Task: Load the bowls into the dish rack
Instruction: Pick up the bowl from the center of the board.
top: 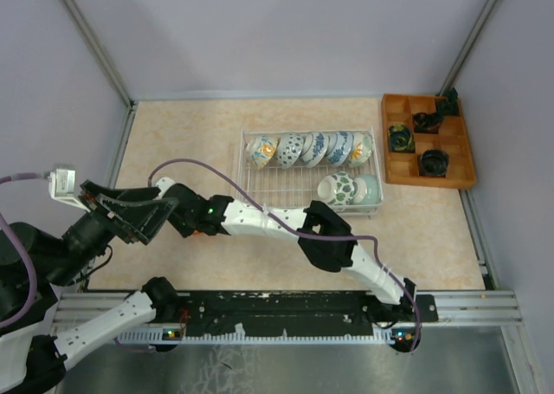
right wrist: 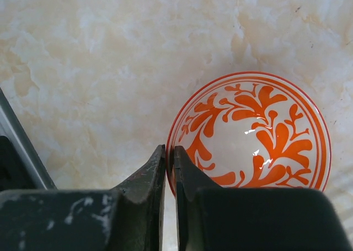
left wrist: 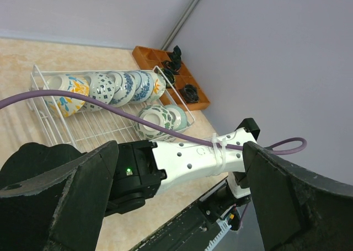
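Observation:
In the right wrist view my right gripper [right wrist: 170,149] is shut on the near left rim of a white bowl with an orange leaf pattern [right wrist: 259,124], which sits upright on the marble tabletop. From above, that bowl is mostly hidden under my right wrist and gripper; my left gripper [top: 154,212] hangs open and empty above the right forearm [left wrist: 193,154]. The dish rack [top: 260,182] [left wrist: 83,129] holds a back row of several blue-patterned bowls [top: 303,149] [left wrist: 110,88] on edge. A green-patterned bowl [top: 338,189] and a pale one [top: 368,189] stand at its front right.
An orange wooden compartment tray [top: 459,151] with black items stands at the back right, beside the rack. A purple cable [top: 216,173] loops from the right arm over the table's left half. Grey walls close in the table on three sides.

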`<state>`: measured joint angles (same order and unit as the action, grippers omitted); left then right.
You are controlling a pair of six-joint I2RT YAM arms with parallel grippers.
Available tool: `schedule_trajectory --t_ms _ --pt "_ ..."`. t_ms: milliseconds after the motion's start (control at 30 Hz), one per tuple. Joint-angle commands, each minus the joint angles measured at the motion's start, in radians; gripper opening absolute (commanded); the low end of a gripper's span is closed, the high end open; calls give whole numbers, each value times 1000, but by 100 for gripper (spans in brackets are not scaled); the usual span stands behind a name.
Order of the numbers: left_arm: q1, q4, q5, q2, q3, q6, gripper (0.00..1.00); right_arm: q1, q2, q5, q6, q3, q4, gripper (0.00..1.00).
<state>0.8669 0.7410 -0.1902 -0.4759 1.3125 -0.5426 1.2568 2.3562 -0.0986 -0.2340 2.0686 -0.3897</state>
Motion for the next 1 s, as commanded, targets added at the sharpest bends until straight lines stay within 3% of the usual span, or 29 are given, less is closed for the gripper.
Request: schedule_trajectory --t_ms 0,67,400,800,967 --pt "-5 -6 3 13 -1 2 100 12 -78 5 -4 8 39 6" --pt "-5 -5 2 16 -1 0 100 13 -74 8 -4 12 36 0" --pt "-5 -9 1 24 -1 0 100 19 -138 -9 2 1 47 0" --pt "-5 -8 -11 41 -3 7 100 18 -311 13 -37 -124 188 0" --pt "-4 -8 -18 42 -3 7 100 13 -311 35 -39 -87 194 0"
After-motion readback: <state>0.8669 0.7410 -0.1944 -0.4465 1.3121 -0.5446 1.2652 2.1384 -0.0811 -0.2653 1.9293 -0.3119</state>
